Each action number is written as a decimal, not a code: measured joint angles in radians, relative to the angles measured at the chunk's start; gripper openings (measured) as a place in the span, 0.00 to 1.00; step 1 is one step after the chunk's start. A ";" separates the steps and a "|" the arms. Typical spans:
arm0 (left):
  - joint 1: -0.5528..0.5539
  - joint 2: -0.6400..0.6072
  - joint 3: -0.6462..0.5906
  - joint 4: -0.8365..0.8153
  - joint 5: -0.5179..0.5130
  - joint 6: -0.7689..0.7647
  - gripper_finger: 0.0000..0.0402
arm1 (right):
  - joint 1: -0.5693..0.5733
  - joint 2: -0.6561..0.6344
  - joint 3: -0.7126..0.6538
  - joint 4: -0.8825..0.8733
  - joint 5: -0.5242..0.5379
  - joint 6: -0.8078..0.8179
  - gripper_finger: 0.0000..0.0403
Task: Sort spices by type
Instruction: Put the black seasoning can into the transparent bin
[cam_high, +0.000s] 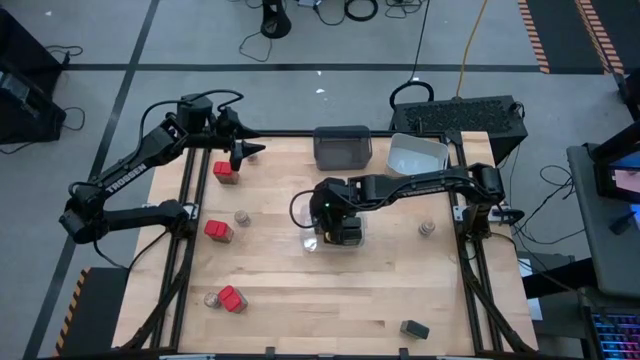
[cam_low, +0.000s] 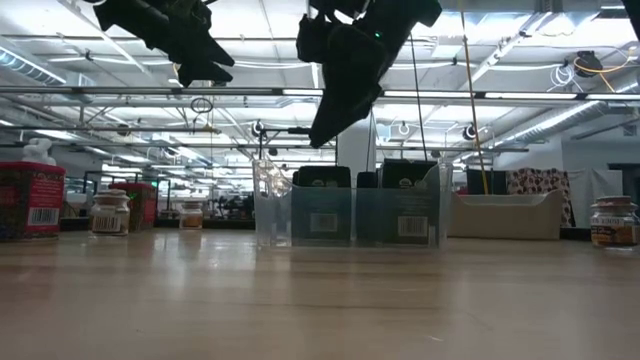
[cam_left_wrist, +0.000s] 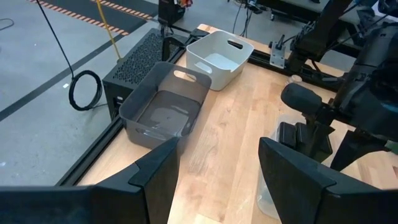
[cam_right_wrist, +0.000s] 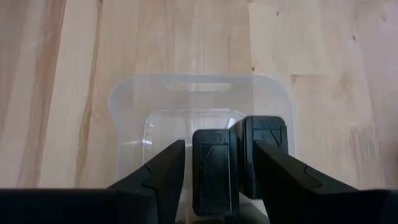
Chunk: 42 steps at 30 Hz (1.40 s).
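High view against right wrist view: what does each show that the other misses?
Only the high view shows the left gripper at the table's far left, the red-topped boxes, the dark grey bin and the light grey bin. Only the right wrist view shows two black boxes upright, side by side. Both show the clear bin under the open right gripper.

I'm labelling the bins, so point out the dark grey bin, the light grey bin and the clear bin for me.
dark grey bin (cam_left_wrist: 163, 112), left wrist view, on its bare floor.
light grey bin (cam_left_wrist: 219, 61), left wrist view, on its bare inside floor.
clear bin (cam_right_wrist: 186, 102), right wrist view, on its far wall under the handle slot.
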<state>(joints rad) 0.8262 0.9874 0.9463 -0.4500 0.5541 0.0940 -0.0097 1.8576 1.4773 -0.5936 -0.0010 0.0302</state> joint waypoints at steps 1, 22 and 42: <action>0.000 0.000 0.000 0.000 0.000 0.000 0.56 | 0.000 -0.004 0.000 -0.008 0.000 0.007 0.43; -0.094 0.000 0.000 0.063 0.055 -0.034 0.56 | 0.242 -0.147 0.001 -0.428 -0.197 0.539 0.43; -0.270 0.041 0.000 0.325 0.046 -0.233 0.56 | 0.659 -0.147 0.001 -0.503 -0.240 1.165 0.43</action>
<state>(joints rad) 0.5566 1.0283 0.9466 -0.1254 0.5998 -0.1387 0.6496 1.7107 1.4780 -1.0961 -0.2413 1.1950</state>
